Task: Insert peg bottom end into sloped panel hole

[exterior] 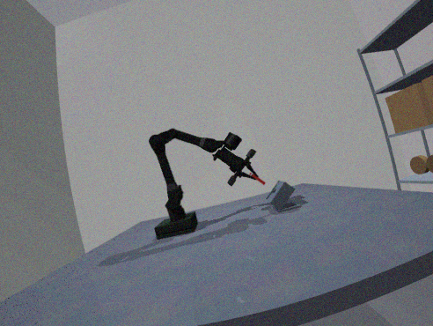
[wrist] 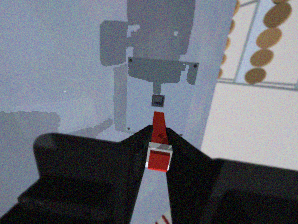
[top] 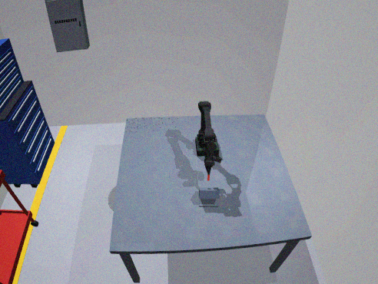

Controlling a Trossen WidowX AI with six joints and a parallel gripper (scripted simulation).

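A red peg point(top: 208, 178) point(exterior: 260, 180) point(wrist: 159, 120) with flat sides is held tilted above the table. Its far end points toward the sloped panel. My gripper point(top: 209, 175) point(exterior: 254, 176) point(wrist: 158, 130) is shut on the peg; the near end, with a pale rim, shows between the fingers in the wrist view. The grey sloped panel point(top: 208, 194) point(exterior: 279, 192) point(wrist: 175, 114) stands just beyond the peg. Its dark square hole point(wrist: 158, 100) lies slightly above the peg's tip in the wrist view, and the two look closely aligned sideways. In the exterior view a gap separates tip and panel.
The table point(top: 154, 222) point(exterior: 211, 273) carries the arm's base and the panel block. The arm's shadow falls over the panel and around it. A shelf rack point(exterior: 382, 110) with brown boxes stands beyond the table. A blue drawer cabinet point(top: 27, 134) and a red cart point(top: 13, 234) stand at the left.
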